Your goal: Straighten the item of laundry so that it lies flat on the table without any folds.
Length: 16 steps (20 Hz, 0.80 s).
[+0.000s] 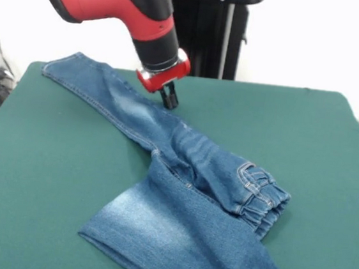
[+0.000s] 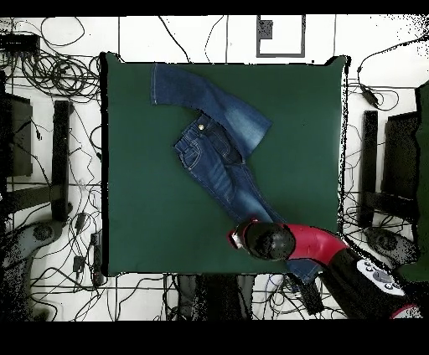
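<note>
Basically the small faded blue denim jeans (image 1: 188, 174) lay mid dark green felt table (image 1: 41, 171), one leg crossed over the other, so the black-tipped red gripper (image 1: 169, 99) hovered over the long leg, probably to drag it; jaws closed.

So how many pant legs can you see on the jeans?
2. One leg stretches along the table toward the robot, under the gripper. The other leg is folded across near the waistband, so part of the jeans may be hidden.
</note>
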Motion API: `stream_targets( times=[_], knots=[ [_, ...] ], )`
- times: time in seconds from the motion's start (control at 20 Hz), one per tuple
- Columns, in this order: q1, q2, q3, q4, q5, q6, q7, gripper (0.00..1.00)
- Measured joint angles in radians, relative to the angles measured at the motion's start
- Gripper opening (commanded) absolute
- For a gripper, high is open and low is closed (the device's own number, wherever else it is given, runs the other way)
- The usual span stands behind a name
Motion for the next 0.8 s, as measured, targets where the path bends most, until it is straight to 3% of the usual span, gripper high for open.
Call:
stream_targets(
  times=[0.8],
  knots=[
    [-0.009,0.034,0.002,0.038,0.048,0.059,0.0,0.0]
  ],
)
